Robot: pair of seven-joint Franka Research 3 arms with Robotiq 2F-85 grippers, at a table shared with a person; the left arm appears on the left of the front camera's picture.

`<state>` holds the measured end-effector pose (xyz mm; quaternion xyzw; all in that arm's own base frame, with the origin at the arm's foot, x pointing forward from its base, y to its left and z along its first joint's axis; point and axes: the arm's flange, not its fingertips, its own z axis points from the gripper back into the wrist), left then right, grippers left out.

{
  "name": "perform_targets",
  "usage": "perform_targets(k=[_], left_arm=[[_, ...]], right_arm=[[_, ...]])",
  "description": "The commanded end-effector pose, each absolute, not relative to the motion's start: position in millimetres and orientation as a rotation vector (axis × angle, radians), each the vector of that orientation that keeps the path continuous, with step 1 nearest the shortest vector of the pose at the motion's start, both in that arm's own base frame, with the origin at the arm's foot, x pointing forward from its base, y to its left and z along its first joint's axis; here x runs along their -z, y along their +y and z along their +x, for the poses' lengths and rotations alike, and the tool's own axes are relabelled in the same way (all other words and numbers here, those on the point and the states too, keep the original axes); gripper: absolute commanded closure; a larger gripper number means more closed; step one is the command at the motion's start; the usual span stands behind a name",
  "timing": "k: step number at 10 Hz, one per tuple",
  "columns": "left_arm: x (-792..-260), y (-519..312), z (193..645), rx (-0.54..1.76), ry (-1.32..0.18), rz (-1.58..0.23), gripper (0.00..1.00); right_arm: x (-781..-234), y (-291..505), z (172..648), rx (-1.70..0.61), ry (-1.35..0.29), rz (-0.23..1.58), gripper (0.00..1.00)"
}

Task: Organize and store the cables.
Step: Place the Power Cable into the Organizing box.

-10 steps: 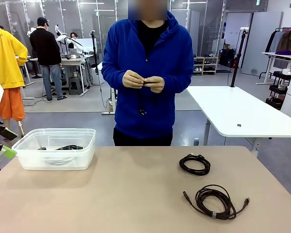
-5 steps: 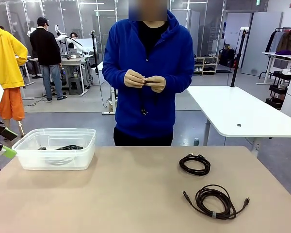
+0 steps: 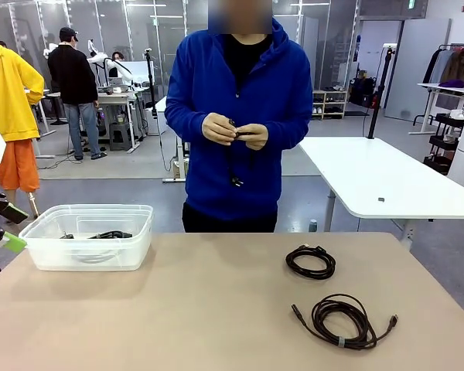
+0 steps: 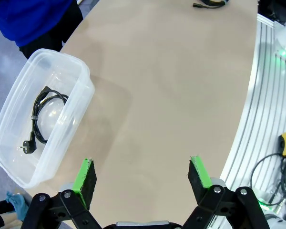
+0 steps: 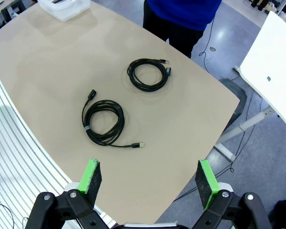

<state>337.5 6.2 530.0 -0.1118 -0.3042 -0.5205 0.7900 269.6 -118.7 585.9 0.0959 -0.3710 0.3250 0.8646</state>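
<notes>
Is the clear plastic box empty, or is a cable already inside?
Not empty. One coiled black cable lies on the bottom of the clear plastic box, seen from above through its open top.

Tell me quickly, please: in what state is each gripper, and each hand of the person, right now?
Left gripper: open, empty.
Right gripper: open, empty.
Person's hands: both holding a thin black cable with a dangling plug.

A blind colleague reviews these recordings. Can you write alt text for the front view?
A person in a blue hoodie stands across a table, holding a dark cable in both hands at chest height. A small coiled cable and a larger coiled cable lie on the table's right side; a clear bin at the left holds another cable.
</notes>
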Motion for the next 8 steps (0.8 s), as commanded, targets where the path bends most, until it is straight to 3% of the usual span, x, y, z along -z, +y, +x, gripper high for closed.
perform_targets(k=[1, 8], left_arm=[[-529.6, 4.1, 336.3, 1.109, -0.648, -0.237, 0.02], [-529.6, 4.1, 336.3, 1.109, -0.648, -0.237, 0.02]], right_arm=[[-584.8, -120.3, 269.9, -0.692, -0.78, 0.201, 0.0], [-584.8, -120.3, 269.9, -0.692, -0.78, 0.201, 0.0]])
